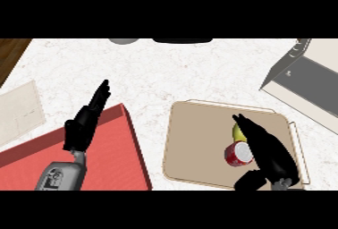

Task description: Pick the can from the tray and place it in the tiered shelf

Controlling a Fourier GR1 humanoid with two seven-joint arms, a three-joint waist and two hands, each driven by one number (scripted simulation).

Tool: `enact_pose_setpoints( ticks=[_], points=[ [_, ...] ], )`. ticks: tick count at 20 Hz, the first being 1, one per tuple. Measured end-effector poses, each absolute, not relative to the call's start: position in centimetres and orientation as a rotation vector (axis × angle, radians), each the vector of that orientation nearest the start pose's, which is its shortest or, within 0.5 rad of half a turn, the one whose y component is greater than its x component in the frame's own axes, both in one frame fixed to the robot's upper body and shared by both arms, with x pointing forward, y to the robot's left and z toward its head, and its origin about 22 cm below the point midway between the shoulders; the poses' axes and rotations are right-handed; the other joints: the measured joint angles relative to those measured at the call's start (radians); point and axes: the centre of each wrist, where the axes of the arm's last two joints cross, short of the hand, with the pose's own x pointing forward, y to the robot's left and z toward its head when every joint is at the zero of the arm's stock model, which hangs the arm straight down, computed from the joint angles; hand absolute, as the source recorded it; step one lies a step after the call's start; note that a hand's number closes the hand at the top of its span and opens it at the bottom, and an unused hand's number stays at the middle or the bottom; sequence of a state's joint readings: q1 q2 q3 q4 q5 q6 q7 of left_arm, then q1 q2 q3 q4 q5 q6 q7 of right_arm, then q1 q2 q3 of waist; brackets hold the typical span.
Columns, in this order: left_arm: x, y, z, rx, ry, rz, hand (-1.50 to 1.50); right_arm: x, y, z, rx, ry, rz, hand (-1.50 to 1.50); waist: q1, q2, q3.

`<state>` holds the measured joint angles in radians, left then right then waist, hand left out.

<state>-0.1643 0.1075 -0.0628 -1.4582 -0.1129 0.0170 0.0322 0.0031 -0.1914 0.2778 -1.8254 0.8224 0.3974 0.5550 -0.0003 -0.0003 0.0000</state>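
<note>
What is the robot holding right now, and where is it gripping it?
Nothing is clearly held. The right hand is over the tray, against the red can, its fingers straight, not curled around it. The left hand rests open.

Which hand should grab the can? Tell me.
Right. The right hand is already over the tray, beside the can. The left hand rests open above the red board, far off.

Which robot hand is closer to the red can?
The right hand. It is over the tray, right beside the red can. The left hand is far off, over the red mat, fingers straight.
</note>
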Motion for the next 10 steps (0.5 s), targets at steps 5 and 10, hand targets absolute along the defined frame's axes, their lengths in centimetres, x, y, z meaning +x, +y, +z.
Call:
enact_pose_setpoints(
  ticks=[5, 10],
  points=[
    [28.3, 23.0, 1.8, 0.111, -1.57, -0.253, 0.0, 22.9, -20.2, 4.5, -0.649, -1.025, 1.039, -1.5, 0.0, 0.0, 0.0],
    [28.5, 22.4, 1.4, 0.112, -1.575, -0.258, 0.0, 23.4, -20.4, 3.5, -0.646, -1.008, 1.094, 1.5, 0.0, -0.003, -0.003]
  ],
)
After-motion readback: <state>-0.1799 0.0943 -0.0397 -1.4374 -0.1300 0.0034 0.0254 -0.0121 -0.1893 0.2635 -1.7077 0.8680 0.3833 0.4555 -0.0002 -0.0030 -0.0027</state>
